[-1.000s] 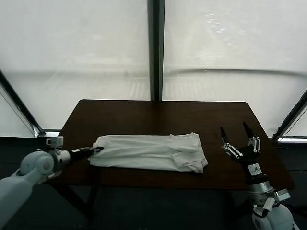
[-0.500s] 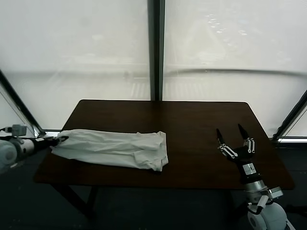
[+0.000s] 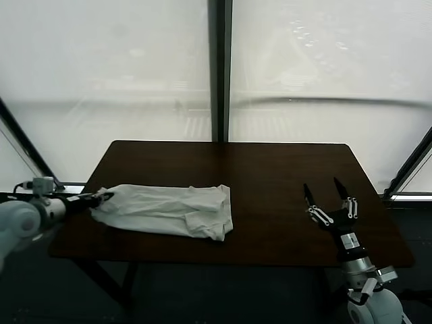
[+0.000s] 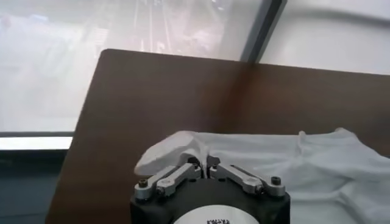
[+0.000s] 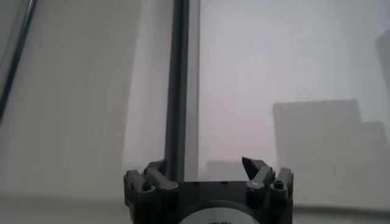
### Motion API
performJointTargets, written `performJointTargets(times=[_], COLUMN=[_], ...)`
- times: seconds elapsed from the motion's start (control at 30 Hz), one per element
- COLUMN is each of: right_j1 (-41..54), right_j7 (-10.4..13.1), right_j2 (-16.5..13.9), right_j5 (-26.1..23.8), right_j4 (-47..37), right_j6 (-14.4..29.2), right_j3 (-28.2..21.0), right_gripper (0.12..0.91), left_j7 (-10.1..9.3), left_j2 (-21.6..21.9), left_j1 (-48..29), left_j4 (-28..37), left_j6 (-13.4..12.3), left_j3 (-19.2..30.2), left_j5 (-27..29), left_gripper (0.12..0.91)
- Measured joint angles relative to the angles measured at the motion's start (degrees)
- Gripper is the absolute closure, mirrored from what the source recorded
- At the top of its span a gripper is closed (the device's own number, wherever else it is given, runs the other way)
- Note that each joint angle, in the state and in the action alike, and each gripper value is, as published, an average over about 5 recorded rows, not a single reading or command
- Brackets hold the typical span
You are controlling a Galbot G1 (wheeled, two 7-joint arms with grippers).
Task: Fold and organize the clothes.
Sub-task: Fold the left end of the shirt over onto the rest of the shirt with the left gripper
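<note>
**Left gripper pinching shirt at table's left edge; right gripper idle and spread**

Left gripper sits at the table's 9 o'clock edge, its fingers pinched together on the left end of the clothes. The wrist view confirms it: the fingertips meet on a raised fold of white cloth.

The clothes, a white T-shirt folded into a long band, lie on the left half of the table, running from the 9 o'clock edge toward the centre. The band's near long side lies close to the table's 6 o'clock edge without overhanging it. The right end is bunched and thicker.

Bare dark wood lies open from the shirt's right end across the centre to the 3 o'clock side, and along the whole 12 o'clock strip beneath the window.

Right gripper stands over the table near 4 o'clock, well apart from the shirt, fingers spread wide and pointing up, holding nothing.
</note>
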Motion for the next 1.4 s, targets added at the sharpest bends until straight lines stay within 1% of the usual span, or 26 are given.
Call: performJointTargets(times=[0.17, 0.37, 0.57, 0.73, 1.07, 1.4], right_j1=[-1.27, -2.61, -3.69, -4.25, -4.92, -5.09], right_j7=[0.01, 0.16, 0.29, 0.36, 0.39, 0.40], right_j2=[1.10, 2.75, 3.88, 4.58, 5.67, 6.16], right_j5=[-1.43, -2.91, -3.50, -4.01, -4.60, -4.89], right_j4=[0.29, 0.79, 1.25, 1.54, 1.69, 1.70], right_j6=[0.02, -0.18, -0.33, -0.40, -0.43, -0.55], right_j3=[0.29, 0.34, 1.13, 1.41, 1.79, 2.01], right_gripper=[0.118, 0.118, 0.118, 0.118, 0.118, 0.118], left_j7=[-0.47, -0.64, -0.78, -0.89, -1.21, -1.20], left_j2=[-5.19, -10.79, -15.62, -18.28, -21.93, -25.89], left_j1=[-1.70, -3.47, -4.17, -4.65, -4.87, -5.69], left_j4=[-1.34, -0.53, 0.35, 0.68, 1.01, 3.82], left_j6=[0.12, 0.11, 0.07, 0.06, 0.04, -0.35], left_j3=[2.57, 5.01, 6.27, 7.06, 8.96, 9.98], left_j5=[2.21, 4.38, 5.49, 5.92, 7.61, 9.58], left_gripper=[0.848, 0.848, 0.848, 0.848, 0.848, 0.848])
